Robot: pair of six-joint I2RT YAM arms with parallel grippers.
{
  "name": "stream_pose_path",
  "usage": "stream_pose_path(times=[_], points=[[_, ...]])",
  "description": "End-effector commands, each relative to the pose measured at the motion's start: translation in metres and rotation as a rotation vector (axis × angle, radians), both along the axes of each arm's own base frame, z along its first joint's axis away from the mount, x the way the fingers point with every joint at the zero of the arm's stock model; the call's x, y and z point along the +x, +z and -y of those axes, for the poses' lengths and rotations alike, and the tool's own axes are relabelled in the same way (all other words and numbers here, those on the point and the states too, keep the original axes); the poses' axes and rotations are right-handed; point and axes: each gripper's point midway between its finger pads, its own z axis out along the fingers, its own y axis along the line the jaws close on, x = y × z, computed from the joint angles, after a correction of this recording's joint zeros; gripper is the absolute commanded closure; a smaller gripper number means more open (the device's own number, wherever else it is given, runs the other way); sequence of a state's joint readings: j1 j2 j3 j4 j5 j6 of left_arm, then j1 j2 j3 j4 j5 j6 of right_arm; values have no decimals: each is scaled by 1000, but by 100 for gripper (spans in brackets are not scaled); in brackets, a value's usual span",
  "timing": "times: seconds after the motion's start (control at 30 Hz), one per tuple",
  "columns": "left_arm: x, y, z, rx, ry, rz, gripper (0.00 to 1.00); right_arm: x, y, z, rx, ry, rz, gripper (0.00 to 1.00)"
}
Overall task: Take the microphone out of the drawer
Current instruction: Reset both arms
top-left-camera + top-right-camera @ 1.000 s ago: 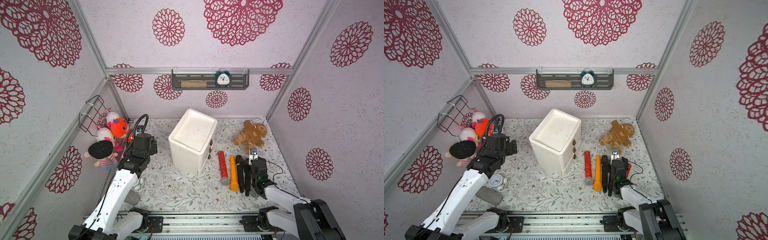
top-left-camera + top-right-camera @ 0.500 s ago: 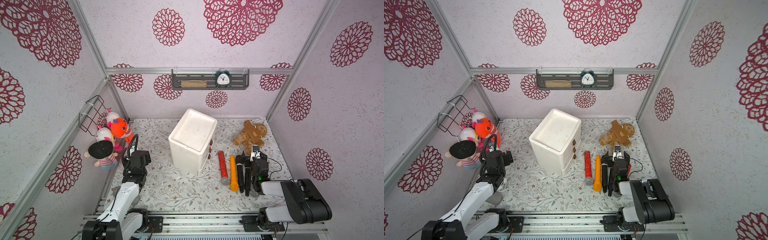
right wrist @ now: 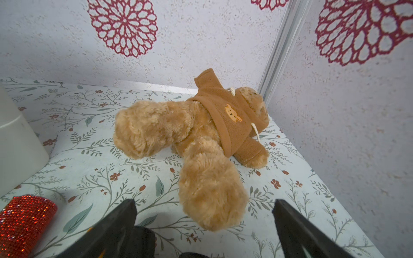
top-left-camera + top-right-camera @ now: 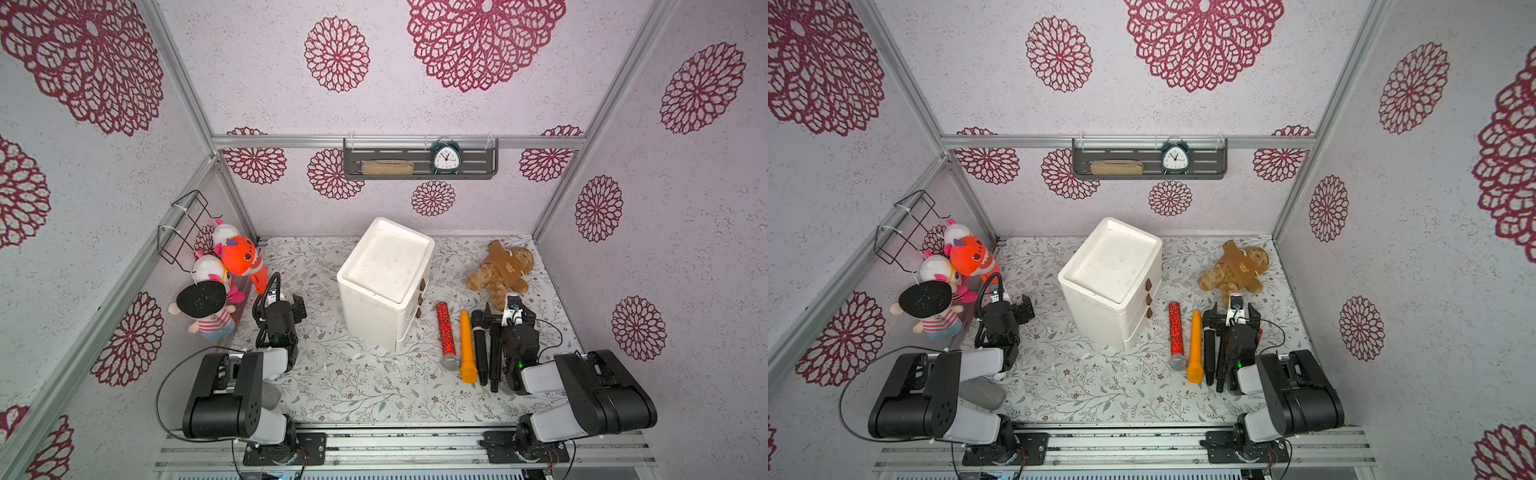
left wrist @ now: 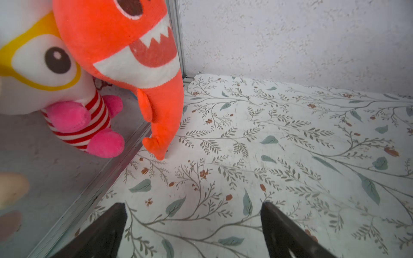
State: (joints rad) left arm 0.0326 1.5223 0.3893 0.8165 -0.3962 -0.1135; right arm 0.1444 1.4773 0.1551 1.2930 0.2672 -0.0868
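**Arms folded home, microphones out on the tabletop**

Change: the left arm [image 4: 224, 390], stretched forward a second ago, now sits folded low, as does the right arm [image 4: 598, 390]. Both the left pincer [image 5: 192, 204] and the right pincer [image 3: 203, 201] are released and empty. The drawer unit [image 4: 384, 266] has every drawer shut. The red glitter microphone [image 4: 444, 332], orange microphone [image 4: 466, 345] and black microphone [image 4: 480, 345] lie side by side on the tabletop [image 4: 353, 386] beside the unit, so the task is judged finished. Writing: none is legible, and the clock [image 4: 444, 157] numerals are too small to read.

The drawers [image 4: 409, 320] are shut, so their insides are hidden. The red microphone [image 3: 22, 221] runs off the picture's edge.
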Motion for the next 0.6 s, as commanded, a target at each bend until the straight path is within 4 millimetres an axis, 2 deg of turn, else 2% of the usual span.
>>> stream_pose_path(times=[0.0, 0.2, 0.57], points=[[5, 20, 1, 16, -31, 129, 3, -6, 12, 6, 5, -16, 82, 1], [10, 15, -8, -14, -3, 82, 3, -5, 7, 5, 4, -10, 74, 1], [10, 15, -9, -20, 3, 85, 3, -4, 6, 6, 8, -13, 68, 1]])
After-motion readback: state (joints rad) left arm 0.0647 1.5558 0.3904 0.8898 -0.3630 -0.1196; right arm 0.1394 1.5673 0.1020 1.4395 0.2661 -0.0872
